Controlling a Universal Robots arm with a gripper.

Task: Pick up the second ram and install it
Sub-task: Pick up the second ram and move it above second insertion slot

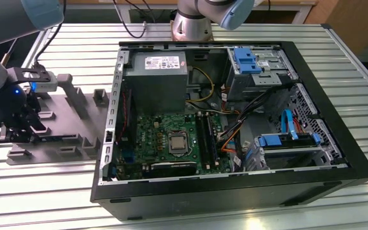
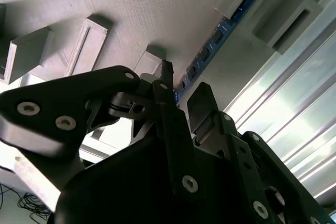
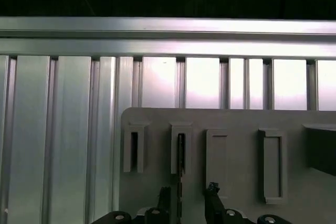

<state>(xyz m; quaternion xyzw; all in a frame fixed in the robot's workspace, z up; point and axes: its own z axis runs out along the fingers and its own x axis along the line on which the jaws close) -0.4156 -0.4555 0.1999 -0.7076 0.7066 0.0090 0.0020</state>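
Second ram [image 3: 181, 153] stands on edge in a narrow slot of the gray fixture plate [image 3: 236, 119] in the first wrist view, with the gripper [image 3: 188, 195] partly open and one finger on each side of its line, neither pad pressing it. In the second wrist view the blue board runs away from the parted fingertips [image 2: 167, 85] along the plate. In the exterior view the arm's claw hangs low over that plate at the exterior view's left, beside the open computer case [image 1: 235, 191] on the slatted table [image 1: 337, 57].

The second ram [image 2: 210, 51] sits in the fixture plate [image 1: 59, 115], exterior view's left of the case [image 1: 235, 184].
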